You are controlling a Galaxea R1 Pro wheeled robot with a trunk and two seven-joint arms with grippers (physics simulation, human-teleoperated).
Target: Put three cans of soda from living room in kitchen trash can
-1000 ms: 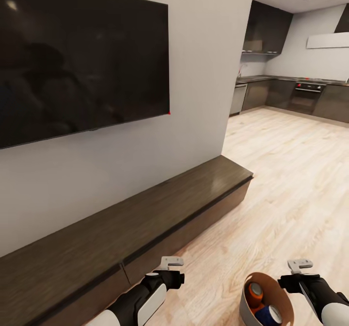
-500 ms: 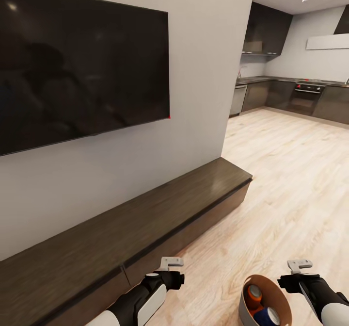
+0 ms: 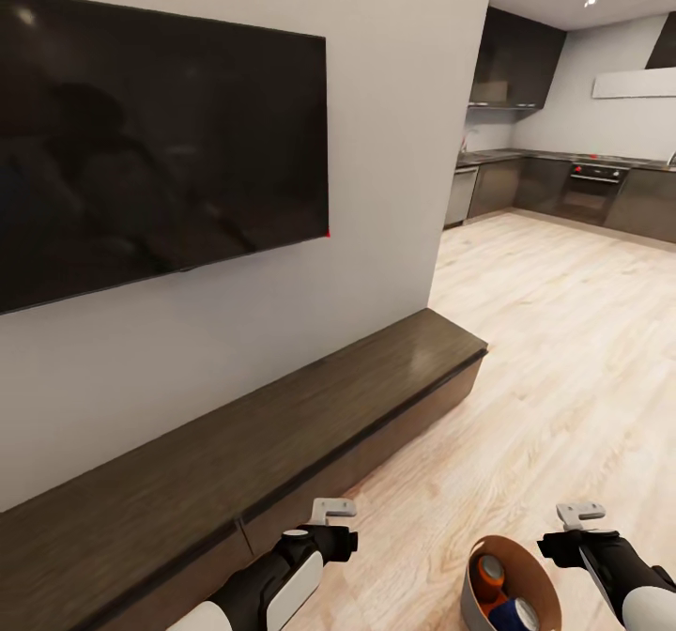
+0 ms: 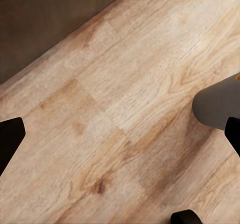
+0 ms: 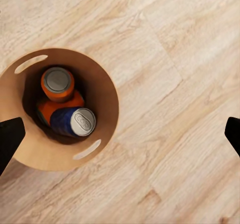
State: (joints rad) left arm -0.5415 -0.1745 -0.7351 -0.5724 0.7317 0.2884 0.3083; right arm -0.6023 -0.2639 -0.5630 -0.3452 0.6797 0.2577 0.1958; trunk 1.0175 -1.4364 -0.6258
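Item: trash can (image 3: pixel 479 603), round, tapered, pale grey outside, tan inside, with two slot openings in the rim. It stood upright on the light wood floor (image 3: pixel 563 349) of the living room, between the two arms and nearer the right one, well apart from the kitchen (image 3: pixel 573 180) seen at the far end.

Contents: three soda cans (image 5: pixel 65 109). An orange can (image 5: pixel 57 83) stood upright, a blue can (image 5: pixel 72 121) lay on its side against it, and a second orange one (image 5: pixel 50 110) was partly hidden beneath.

Handling, as judged: thin-walled, stiff and light even when loaded, but smooth and tapered, so a side pinch could slip. The rim beside a slot looked the better hold. The loose cans would roll and shift the balance if tilted, so it should travel upright.

Left gripper (image 3: pixel 330 509): spread wide, holding nothing, over bare floor just beside the bin.

Right gripper (image 3: pixel 580 515): spread wide, holding nothing, above the floor next to the bin's mouth.

Also present: wall-mounted TV (image 3: pixel 160 143) and a long dark-wood cabinet (image 3: pixel 282 424).
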